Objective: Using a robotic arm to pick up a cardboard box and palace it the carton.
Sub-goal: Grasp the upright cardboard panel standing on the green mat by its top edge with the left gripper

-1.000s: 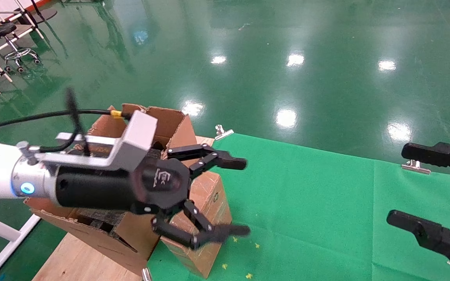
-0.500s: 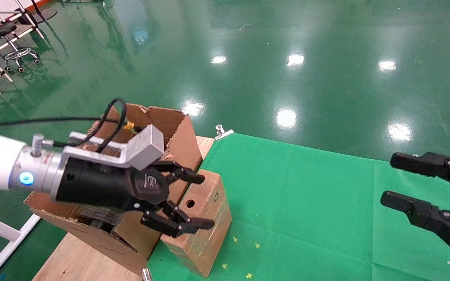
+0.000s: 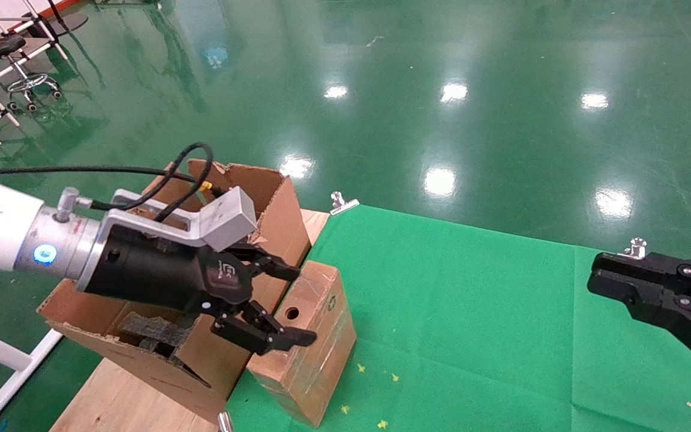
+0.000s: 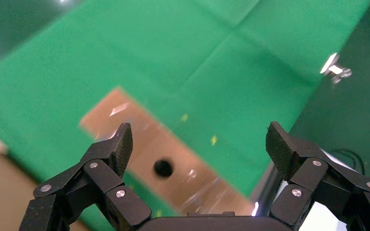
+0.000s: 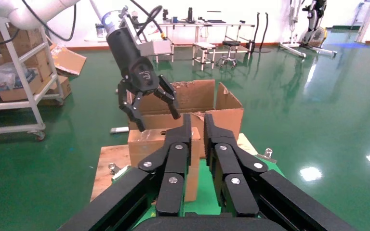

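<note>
The small reddish-brown cardboard box (image 3: 321, 327) stands on the green cloth against the big carton (image 3: 261, 186), its holed face up. The robotic arm (image 3: 141, 273) reaches in from the left. Its left gripper (image 3: 293, 306) is open, hovering just above the box's holed face, one finger on either side of the hole and not touching. In the left wrist view the cardboard box (image 4: 192, 168) lies below and between the spread fingers of the left gripper (image 4: 200, 139). My right gripper (image 3: 598, 277) hangs at the far right, shut and empty. The right wrist view shows the right gripper (image 5: 197, 119), cardboard box (image 5: 147, 144) and carton (image 5: 192, 94).
Dark grey foam pieces (image 3: 147, 327) lie inside the carton, which sits on a wooden board (image 3: 117, 396). Metal clips (image 3: 342, 204) hold the green cloth (image 3: 471, 312) at its far edge. A stool and white racks (image 3: 15, 54) stand far left on the green floor.
The left gripper drew back toward the carton and lowered over the box, its fingers staying wide open. The right gripper's fingers came together.
</note>
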Controlling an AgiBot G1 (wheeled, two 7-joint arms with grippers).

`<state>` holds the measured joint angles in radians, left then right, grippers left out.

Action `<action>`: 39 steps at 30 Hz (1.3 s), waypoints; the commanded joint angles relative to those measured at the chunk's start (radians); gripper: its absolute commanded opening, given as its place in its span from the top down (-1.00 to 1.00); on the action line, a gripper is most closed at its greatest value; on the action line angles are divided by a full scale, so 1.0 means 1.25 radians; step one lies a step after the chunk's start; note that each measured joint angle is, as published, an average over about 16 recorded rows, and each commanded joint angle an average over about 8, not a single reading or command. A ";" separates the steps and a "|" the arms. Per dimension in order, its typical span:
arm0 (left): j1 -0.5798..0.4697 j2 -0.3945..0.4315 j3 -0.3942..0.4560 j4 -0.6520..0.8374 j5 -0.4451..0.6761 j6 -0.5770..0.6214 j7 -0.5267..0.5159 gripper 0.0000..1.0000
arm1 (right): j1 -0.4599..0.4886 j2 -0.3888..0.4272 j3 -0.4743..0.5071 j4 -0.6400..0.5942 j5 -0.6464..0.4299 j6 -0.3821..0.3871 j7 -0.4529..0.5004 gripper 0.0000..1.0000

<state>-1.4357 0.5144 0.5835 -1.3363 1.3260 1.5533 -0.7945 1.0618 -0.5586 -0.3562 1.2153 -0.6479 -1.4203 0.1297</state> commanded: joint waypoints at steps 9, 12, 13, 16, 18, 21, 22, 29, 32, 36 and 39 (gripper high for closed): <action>-0.152 0.037 0.164 0.002 0.085 0.024 -0.170 -1.00 | 0.000 0.000 0.000 0.000 0.000 0.000 0.000 1.00; -0.182 0.046 0.212 0.004 0.093 0.023 -0.208 -1.00 | 0.000 0.000 0.000 0.000 0.000 0.000 0.000 1.00; -0.191 0.049 0.227 0.004 0.095 0.022 -0.219 -1.00 | 0.000 0.000 0.000 0.000 0.000 0.000 0.000 1.00; -0.211 0.054 0.268 0.005 0.096 0.020 -0.246 -1.00 | 0.000 0.000 0.000 0.000 0.000 0.000 0.000 1.00; -0.222 0.057 0.291 0.006 0.095 0.018 -0.259 -1.00 | 0.000 0.000 0.000 0.000 0.000 0.000 0.000 1.00; -0.232 0.061 0.318 0.005 0.093 0.012 -0.275 -1.00 | 0.000 0.000 0.000 0.000 0.000 0.000 0.000 0.35; -0.235 0.064 0.326 0.005 0.093 0.010 -0.280 -1.00 | 0.000 0.000 0.000 0.000 0.000 0.000 0.000 0.10; -0.242 0.088 0.365 0.004 0.107 -0.006 -0.313 -1.00 | 0.000 0.000 0.000 0.000 0.000 0.000 0.000 -1.00; -0.245 0.098 0.377 0.005 0.118 -0.010 -0.328 -0.73 | 0.000 0.000 0.000 0.000 0.000 0.000 0.000 -1.00; -0.248 0.107 0.389 0.006 0.129 -0.014 -0.340 0.27 | 0.000 0.000 0.000 0.000 0.000 0.000 0.000 -1.00; -0.250 0.111 0.394 0.006 0.133 -0.016 -0.342 0.96 | 0.000 0.000 0.000 0.000 0.000 0.000 0.000 -1.00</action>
<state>-1.7470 0.6507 1.0721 -1.3287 1.4895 1.5341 -1.2200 1.0617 -0.5585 -0.3562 1.2151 -0.6478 -1.4201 0.1297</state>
